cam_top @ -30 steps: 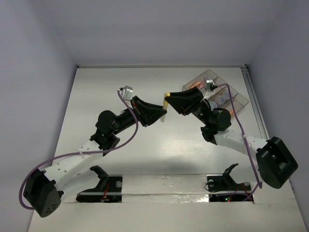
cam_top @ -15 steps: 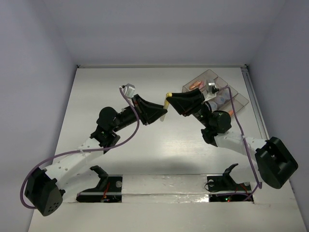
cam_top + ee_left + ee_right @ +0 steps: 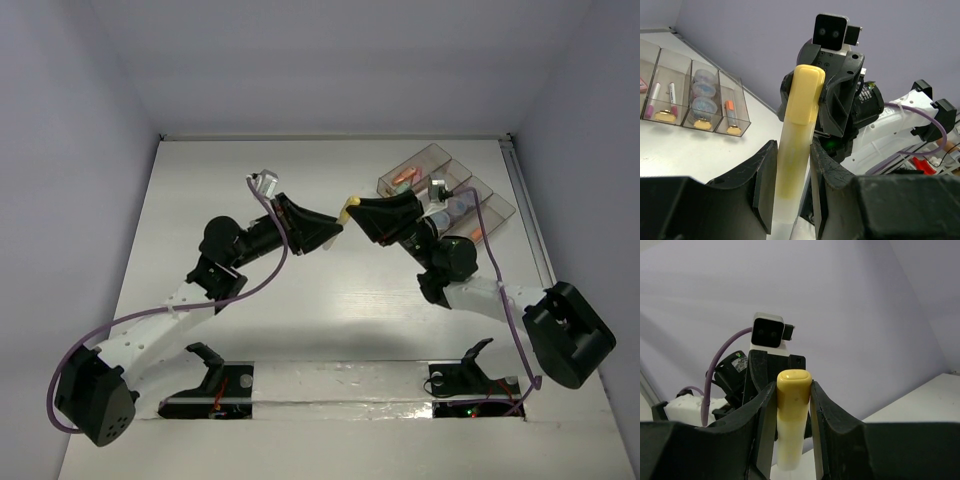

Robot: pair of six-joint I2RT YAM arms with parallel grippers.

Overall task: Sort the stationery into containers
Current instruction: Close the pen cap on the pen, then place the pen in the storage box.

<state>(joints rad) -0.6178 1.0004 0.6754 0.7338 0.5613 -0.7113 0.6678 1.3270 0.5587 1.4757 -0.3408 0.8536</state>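
A yellow marker (image 3: 346,208) with a pale body is held in the air between my two grippers, over the middle of the table. My left gripper (image 3: 334,229) is shut on its pale body (image 3: 796,150). My right gripper (image 3: 353,211) is shut on its yellow cap end (image 3: 793,400). The two grippers face each other tip to tip. The containers (image 3: 445,190), smoky-transparent bins in a staggered row, stand at the back right. They also show in the left wrist view (image 3: 720,82), holding pink-tipped pens (image 3: 671,95), round tins (image 3: 702,90) and an orange marker (image 3: 730,112).
The right arm's wrist and cable (image 3: 470,215) lie over part of the bins. The table's back wall runs close behind the bins. The arm bases stand at the near edge (image 3: 330,385).
Both grippers have shifted slightly; the marker's pale body, seen hanging below a second ago, still shows below the fingers.
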